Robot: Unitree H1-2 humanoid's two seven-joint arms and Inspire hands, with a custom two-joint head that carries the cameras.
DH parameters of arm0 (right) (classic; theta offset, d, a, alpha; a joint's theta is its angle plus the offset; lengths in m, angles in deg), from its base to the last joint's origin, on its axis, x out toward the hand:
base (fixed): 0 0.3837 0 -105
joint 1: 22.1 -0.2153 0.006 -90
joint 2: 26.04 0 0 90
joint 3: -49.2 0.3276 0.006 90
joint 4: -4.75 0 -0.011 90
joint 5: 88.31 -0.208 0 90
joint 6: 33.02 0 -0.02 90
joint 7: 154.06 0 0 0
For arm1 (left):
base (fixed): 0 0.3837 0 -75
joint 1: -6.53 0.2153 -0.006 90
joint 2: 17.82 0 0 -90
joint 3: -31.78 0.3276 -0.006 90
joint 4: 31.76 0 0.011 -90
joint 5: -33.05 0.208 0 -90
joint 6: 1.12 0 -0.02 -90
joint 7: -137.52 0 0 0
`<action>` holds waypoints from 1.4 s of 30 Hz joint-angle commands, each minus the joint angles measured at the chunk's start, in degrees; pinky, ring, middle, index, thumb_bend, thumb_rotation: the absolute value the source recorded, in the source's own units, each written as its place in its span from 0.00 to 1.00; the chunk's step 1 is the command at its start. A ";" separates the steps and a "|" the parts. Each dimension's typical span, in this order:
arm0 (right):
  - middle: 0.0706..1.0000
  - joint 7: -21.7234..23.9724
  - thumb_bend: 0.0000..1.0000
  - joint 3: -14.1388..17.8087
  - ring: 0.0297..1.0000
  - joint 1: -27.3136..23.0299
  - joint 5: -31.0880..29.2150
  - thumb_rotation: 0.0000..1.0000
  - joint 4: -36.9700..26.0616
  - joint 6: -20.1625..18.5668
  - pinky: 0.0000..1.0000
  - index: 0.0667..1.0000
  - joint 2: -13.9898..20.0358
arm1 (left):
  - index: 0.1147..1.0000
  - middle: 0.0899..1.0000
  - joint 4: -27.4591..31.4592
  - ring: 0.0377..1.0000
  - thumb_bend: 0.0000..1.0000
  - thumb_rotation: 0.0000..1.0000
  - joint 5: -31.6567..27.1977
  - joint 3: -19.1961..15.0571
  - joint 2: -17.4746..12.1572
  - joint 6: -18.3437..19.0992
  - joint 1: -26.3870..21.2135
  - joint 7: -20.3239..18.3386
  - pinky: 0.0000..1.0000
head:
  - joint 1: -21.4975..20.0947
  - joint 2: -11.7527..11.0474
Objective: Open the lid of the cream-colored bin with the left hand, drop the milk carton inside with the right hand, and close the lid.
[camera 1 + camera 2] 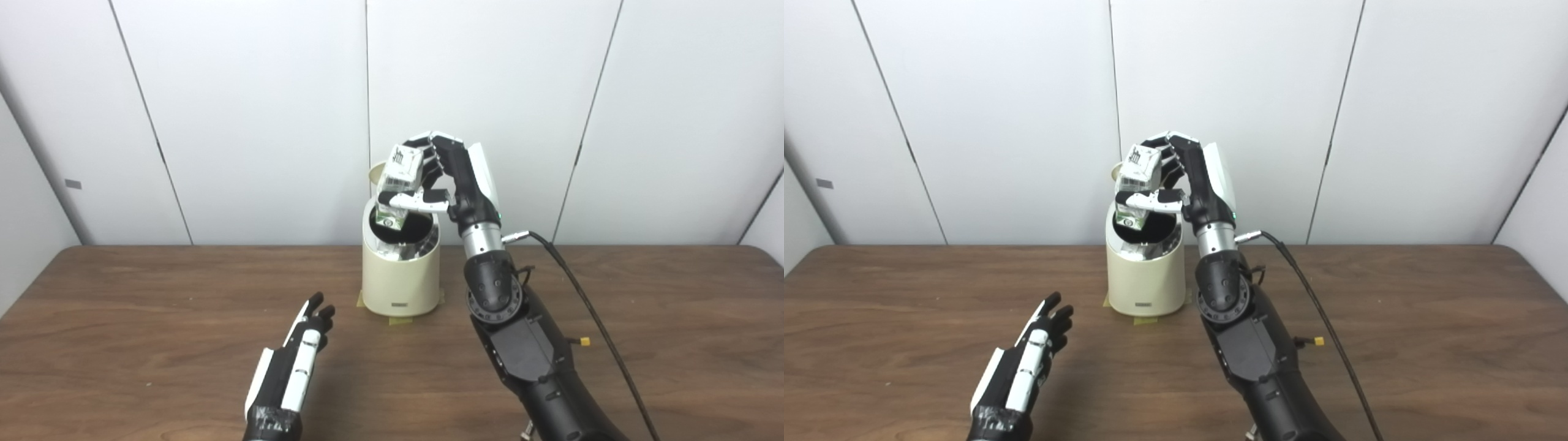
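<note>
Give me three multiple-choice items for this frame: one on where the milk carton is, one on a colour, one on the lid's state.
1. Where is the milk carton?
A. Lying on the table
B. Held over the bin's opening
C. In the left hand

2. What colour is the bin?
A. Cream
B. Blue
C. Black

3. What state is the lid?
A. Shut
B. Lying on the table
C. Open, raised behind the bin

Answers:
1 B: the right hand grips it above the dark opening.
2 A: its wall is cream.
3 C: the opening shows and the lid's edge stands up behind the carton; the left hand is open, near the table.
</note>
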 commanded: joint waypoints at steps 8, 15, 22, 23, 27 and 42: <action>0.46 -6.44 0.50 -0.61 0.39 -3.99 2.45 0.00 4.94 6.97 0.31 0.48 0.17 | 0.98 0.96 2.78 0.95 0.43 0.92 -1.88 -0.89 -1.20 -1.19 -0.37 -1.49 0.95 | -1.23 -0.03; 0.46 -8.98 0.50 -1.40 0.38 -3.62 3.97 0.00 8.14 8.23 0.32 0.47 1.04 | 0.96 0.94 2.63 0.95 0.43 0.92 -1.77 -0.52 -1.51 -1.55 -0.10 -2.15 0.96 | -1.78 0.03; 0.45 -10.09 0.50 -1.66 0.37 -3.32 4.47 0.00 9.05 9.50 0.33 0.48 1.51 | 0.97 0.95 2.55 0.96 0.42 0.91 -2.14 -0.46 -1.79 -2.34 -0.13 -2.63 0.97 | -2.22 0.62; 0.45 -10.27 0.50 -1.71 0.37 -3.30 4.57 0.00 9.05 9.70 0.33 0.48 1.53 | 0.97 0.95 2.66 0.96 0.42 0.92 -2.21 -0.44 -1.80 -2.26 -0.12 -2.64 0.98 | -2.29 0.71; 0.46 -10.29 0.50 -1.94 0.38 -3.11 4.82 0.00 8.46 9.38 0.32 0.47 1.64 | 0.97 0.95 3.34 0.96 0.42 0.93 -2.58 -0.66 -1.42 -1.60 -0.17 -2.24 0.98 | -2.55 1.24; 0.69 -6.69 0.93 -5.48 0.45 -1.63 11.17 0.16 3.26 -3.61 0.31 0.58 3.15 | 0.97 0.95 4.14 0.97 0.37 0.96 -3.04 -0.96 -1.84 -1.17 -0.39 -2.37 0.99 | -3.07 1.92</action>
